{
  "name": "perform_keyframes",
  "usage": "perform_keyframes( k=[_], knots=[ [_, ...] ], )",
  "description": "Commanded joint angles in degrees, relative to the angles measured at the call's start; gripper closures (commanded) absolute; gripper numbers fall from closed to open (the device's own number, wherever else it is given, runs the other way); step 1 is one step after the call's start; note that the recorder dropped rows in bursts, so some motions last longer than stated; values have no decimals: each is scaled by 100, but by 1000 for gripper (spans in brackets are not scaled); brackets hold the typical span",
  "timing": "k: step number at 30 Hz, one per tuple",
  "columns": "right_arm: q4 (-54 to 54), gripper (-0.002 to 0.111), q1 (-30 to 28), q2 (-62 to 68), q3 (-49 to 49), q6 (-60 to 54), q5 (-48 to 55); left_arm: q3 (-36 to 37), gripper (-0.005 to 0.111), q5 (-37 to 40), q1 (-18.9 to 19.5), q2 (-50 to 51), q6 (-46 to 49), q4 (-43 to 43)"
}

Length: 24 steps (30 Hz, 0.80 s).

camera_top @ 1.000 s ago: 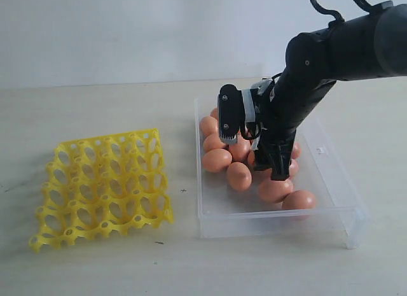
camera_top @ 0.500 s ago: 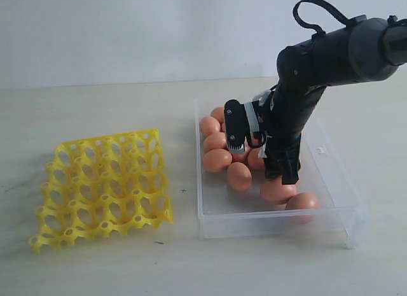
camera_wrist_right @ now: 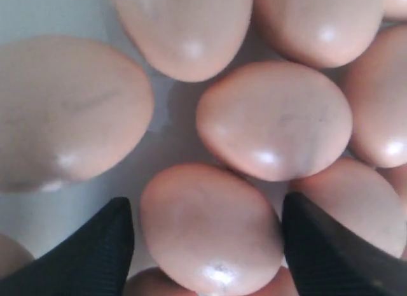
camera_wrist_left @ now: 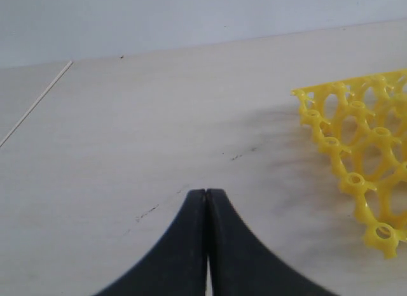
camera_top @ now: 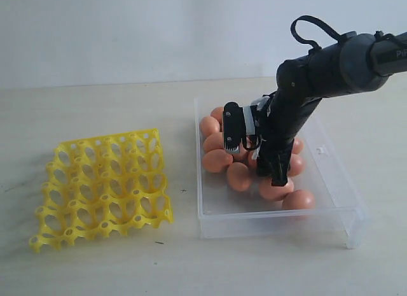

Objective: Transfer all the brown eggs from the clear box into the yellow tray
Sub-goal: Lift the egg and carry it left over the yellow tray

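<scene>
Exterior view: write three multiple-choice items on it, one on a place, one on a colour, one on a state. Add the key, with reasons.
1. Where do the eggs lie?
A. all in the box
B. all in the tray
C. half in each

2. What colour is the tray?
A. red
B. blue
C. yellow

3. How does the right gripper stand?
A. shut, with nothing between its fingers
B. open, with a finger on either side of one egg
C. raised high above the box

Key:
1 A: every egg shows inside the clear walls, and the tray's cells are bare.
2 C: the lattice is bright yellow.
3 B: the right wrist view shows the two dark fingers flanking an egg down among the others.
</scene>
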Motion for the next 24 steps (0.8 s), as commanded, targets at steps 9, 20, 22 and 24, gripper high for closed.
perform_keyframes(
  k=[9,20,22,24],
  knots=[
    [413,108,-22,-418,-44,987,-109,-23,107,-47,-38,-32,-30,-5],
    [2908,108,619,-1658,-44,2048,-2154,-23,107,-47,-38,-32,-30,-5],
    [3099,108,821,-1658,-44,2048,-2334,-23,107,-47,-38,-32,-30,-5],
    [3273,108,1015,-1647,-44,2061,-2542,-23,107,-47,-38,-32,-30,-5]
  ],
)
